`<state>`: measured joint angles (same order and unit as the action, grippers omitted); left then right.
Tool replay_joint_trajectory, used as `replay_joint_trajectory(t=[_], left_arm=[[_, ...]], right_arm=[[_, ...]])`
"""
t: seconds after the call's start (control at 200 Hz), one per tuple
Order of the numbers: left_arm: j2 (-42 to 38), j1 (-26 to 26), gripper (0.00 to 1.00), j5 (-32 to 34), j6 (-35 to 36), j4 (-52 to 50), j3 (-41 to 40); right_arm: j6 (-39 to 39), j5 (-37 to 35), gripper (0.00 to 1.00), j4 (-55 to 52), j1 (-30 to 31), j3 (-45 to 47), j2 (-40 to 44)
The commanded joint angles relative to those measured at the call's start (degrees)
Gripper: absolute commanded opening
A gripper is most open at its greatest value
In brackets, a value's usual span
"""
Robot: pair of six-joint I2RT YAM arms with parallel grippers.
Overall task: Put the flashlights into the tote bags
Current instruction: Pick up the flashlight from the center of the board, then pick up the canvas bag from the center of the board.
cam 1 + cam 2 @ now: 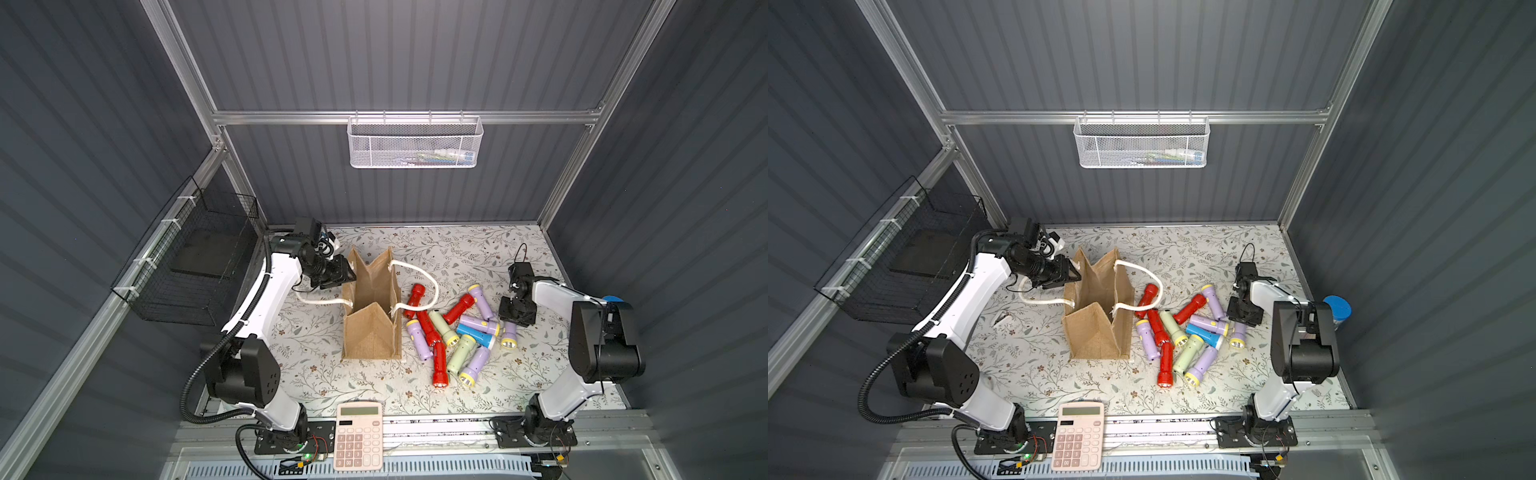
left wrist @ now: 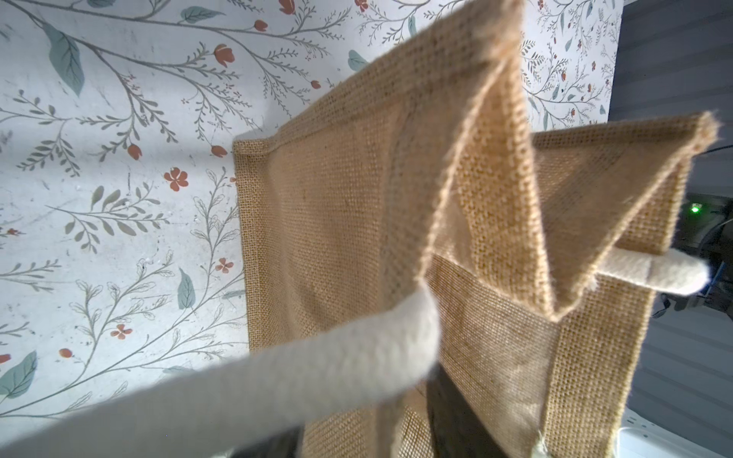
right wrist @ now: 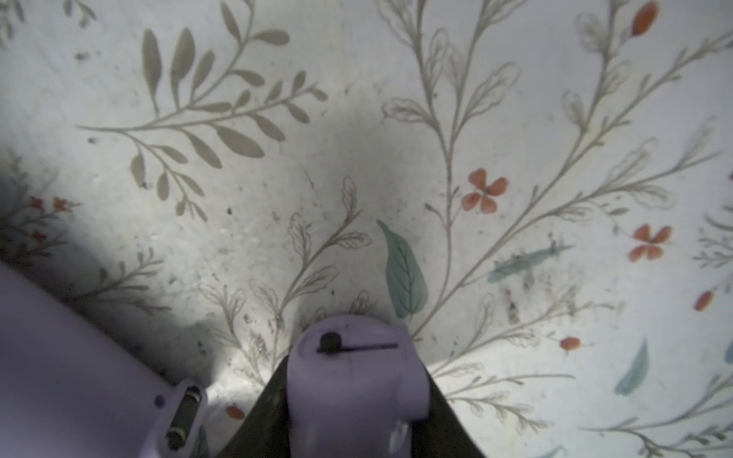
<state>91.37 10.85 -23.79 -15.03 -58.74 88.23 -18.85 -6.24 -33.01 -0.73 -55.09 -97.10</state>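
Observation:
The tan jute tote bag (image 1: 372, 336) (image 1: 1096, 336) stands open on the floral table, its white rope handles (image 1: 419, 274) hanging out to both sides. My left gripper (image 1: 348, 277) (image 1: 1073, 274) is at the bag's far left rim. In the left wrist view, jute cloth (image 2: 337, 222) lies between its dark fingers (image 2: 456, 416), under a rope handle (image 2: 277, 388). Several flashlights (image 1: 457, 332) lie heaped right of the bag: red (image 1: 414, 295), blue (image 1: 476, 335), pale green (image 1: 444, 328). My right gripper (image 1: 515, 318) (image 3: 357, 412) is shut on a lilac flashlight (image 1: 508, 336) (image 3: 357, 380) at the pile's right edge.
A pink calculator (image 1: 358, 436) lies at the table's front edge. On the back wall hangs a white mesh basket (image 1: 415, 143), and on the left wall a black wire basket (image 1: 187, 274). A blue-capped tube (image 1: 1337, 309) stands behind the right arm. Another lilac flashlight (image 3: 79, 368) lies beside the gripped one.

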Motion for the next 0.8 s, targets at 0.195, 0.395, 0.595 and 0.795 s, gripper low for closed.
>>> replay_joint_trajectory(t=[0.195,0.395,0.595,0.795], left_arm=[[2.9,0.3,0.48,6.9,1.1,-4.5,4.2],[3.3,0.4,0.47,8.3,3.1,-7.8,5.8],[3.2,1.2,0.45,7.5,4.0,-8.5,7.3],[3.4,3.1,0.32,8.7,6.9,-12.5,7.7]], right_arm=[[2.0,1.4,0.0,0.8,-0.5,0.5,2.0],[1.9,2.7,0.0,-0.6,-0.5,-1.0,5.6],[1.5,4.4,0.0,-3.9,-0.4,-4.6,11.5],[0.2,4.6,0.0,-7.7,2.4,-10.7,17.6]])
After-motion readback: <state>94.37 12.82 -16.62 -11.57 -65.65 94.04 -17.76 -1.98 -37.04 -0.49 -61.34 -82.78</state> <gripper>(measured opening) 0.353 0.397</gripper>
